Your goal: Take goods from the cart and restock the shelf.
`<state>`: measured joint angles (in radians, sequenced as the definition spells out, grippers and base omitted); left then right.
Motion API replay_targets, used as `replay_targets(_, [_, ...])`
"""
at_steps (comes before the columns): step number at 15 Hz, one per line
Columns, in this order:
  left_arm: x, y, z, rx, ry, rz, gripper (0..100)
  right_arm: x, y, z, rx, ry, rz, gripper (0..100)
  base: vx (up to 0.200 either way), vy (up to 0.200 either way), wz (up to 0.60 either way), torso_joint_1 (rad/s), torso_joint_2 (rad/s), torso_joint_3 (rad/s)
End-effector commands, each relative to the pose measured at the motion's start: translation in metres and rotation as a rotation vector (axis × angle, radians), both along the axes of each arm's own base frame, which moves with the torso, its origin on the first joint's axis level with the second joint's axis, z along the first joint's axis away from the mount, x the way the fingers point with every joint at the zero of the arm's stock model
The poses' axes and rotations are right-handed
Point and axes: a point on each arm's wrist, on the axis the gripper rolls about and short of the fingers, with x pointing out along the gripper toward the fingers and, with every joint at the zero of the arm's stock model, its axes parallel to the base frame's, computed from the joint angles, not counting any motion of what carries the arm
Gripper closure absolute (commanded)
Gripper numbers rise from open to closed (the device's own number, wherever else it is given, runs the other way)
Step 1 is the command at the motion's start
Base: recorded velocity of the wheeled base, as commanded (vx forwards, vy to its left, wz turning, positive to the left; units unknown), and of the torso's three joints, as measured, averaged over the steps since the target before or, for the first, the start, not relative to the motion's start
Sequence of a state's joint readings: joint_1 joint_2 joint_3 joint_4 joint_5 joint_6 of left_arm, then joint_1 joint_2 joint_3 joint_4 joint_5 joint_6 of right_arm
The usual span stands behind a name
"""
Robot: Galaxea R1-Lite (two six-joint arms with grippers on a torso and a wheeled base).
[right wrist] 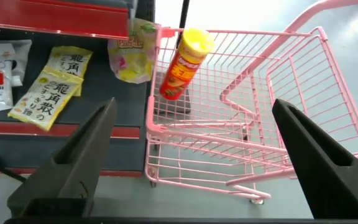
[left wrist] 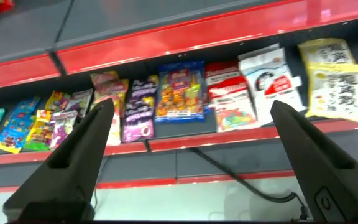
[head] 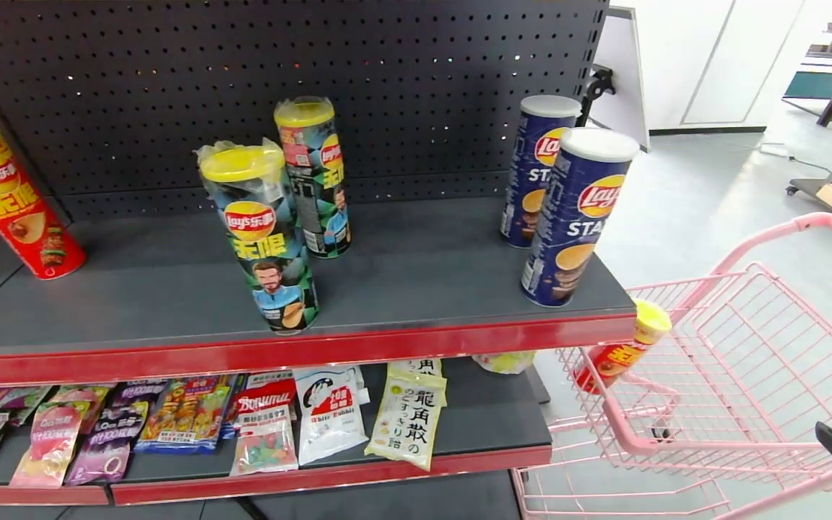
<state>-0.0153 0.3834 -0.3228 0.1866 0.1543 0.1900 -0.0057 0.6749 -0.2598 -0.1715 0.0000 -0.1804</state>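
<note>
Stock remaining in the pink wire cart (head: 734,451) looks like one red cylindrical chip can with a yellow lid (right wrist: 185,62), leaning in its corner beside the dark, red-edged shelf (head: 423,274). The right gripper (right wrist: 192,104) faces the cart, fingers wide apart and empty, probably lining up a grasp. The left gripper (left wrist: 191,104), equally spread, idles facing the lower-shelf snack bags (left wrist: 179,90).

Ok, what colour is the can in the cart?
The can is red, yellow lid; right wrist view.

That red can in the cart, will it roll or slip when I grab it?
The red can leans tilted in the pink cart, so a nudge may topple it. Its round body would probably roll once flat. It looks rigid.
</note>
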Motion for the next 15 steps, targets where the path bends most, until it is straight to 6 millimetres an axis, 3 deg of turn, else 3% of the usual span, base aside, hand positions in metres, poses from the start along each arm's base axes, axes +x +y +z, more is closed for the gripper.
replay_targets(1, [0.001,0.000,0.000,0.000,0.003,-0.001,0,0.001,0.000,0.000,-0.001,0.002,0.001,0,0.000,-0.200,0.00,0.002,-0.01,-0.002])
replay_targets(7, [0.002,-0.001,0.004,-0.005,-0.035,-0.055,0,0.001,0.000,-0.001,-0.002,0.009,0.003,0,0.000,-0.033,0.00,0.000,0.00,0.000])
replay_targets(15, [0.009,-0.001,0.011,-0.006,-0.067,-0.061,0,0.002,0.000,-0.001,-0.001,0.013,-0.002,0,0.000,0.000,-0.52,0.001,0.00,0.004])
